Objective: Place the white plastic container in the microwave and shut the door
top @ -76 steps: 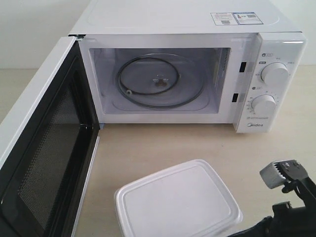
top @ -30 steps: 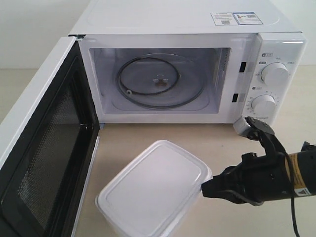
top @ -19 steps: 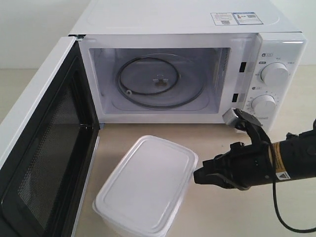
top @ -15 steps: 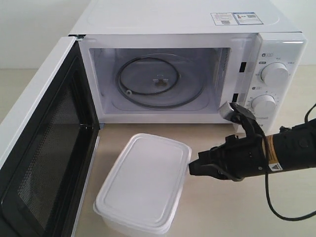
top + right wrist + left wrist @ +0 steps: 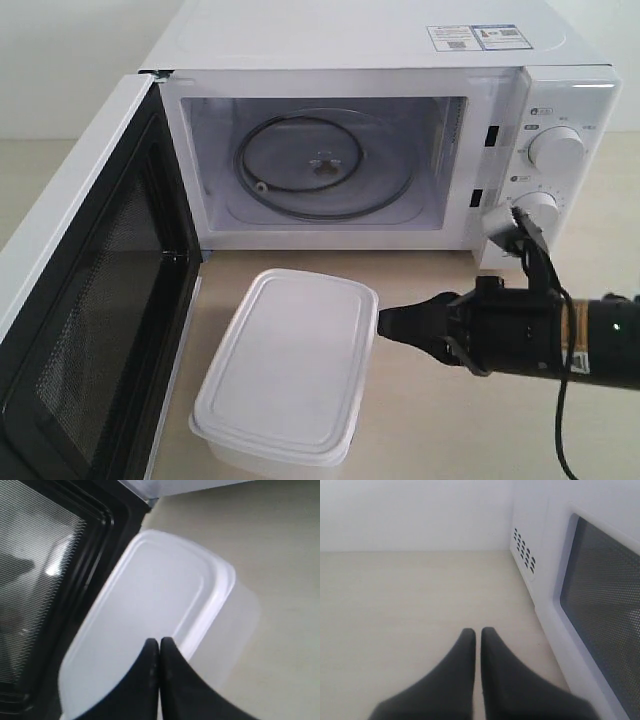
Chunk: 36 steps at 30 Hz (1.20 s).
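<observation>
The white plastic container [image 5: 286, 365] with its flat lid rests on the table in front of the microwave [image 5: 380, 130], beside the open door [image 5: 85, 300]. My right gripper [image 5: 384, 322] is shut, its tip against the container's right rim, holding nothing. In the right wrist view the shut fingertips [image 5: 159, 641] sit over the container lid [image 5: 145, 610], with the door's black mesh face [image 5: 35, 560] alongside. The glass turntable [image 5: 322, 166] is bare. My left gripper [image 5: 477, 631] is shut and empty over bare table, outside the door's window [image 5: 605, 610].
The microwave's two round knobs [image 5: 555, 148] lie just behind my right arm [image 5: 540, 335]. The open door stands out to the left of the container. A vent grille [image 5: 524, 550] shows on the microwave's side. Beige tabletop [image 5: 440, 285] lies between the container and the oven.
The right gripper came in from the lower right and pushed the container leftward and toward the microwave, turning it lengthwise. The left arm is not seen earlier.
</observation>
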{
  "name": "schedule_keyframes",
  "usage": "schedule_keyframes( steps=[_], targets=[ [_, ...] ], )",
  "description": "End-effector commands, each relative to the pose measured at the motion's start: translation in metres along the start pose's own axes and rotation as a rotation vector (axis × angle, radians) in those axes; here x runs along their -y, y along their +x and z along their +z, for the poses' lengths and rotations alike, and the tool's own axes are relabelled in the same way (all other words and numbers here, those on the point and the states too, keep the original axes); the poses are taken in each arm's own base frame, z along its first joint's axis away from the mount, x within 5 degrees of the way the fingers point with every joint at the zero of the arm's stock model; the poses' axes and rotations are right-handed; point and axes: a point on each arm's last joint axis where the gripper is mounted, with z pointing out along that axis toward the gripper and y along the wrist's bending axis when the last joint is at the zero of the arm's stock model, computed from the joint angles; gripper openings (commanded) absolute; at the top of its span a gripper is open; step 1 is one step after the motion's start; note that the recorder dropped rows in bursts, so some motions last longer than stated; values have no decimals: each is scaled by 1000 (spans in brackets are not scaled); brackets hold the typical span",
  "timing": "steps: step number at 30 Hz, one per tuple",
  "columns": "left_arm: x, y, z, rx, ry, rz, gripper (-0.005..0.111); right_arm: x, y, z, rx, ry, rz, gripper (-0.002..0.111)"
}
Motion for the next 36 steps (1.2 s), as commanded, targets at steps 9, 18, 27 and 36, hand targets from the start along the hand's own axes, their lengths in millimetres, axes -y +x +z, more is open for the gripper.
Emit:
schedule_keyframes(
  steps=[9,18,27,36],
  targets=[
    [0,1,0,0,0,-3,4,-12,50,-31,35,-37,380,0],
    [0,1,0,0,0,-3,4,-9,47,-31,73,-14,471,0],
    [0,1,0,0,0,-3,4,-18,52,-4,59,97,481,0],
    [0,1,0,0,0,-3,4,-29,53,2,0,88,443,3]
  ],
)
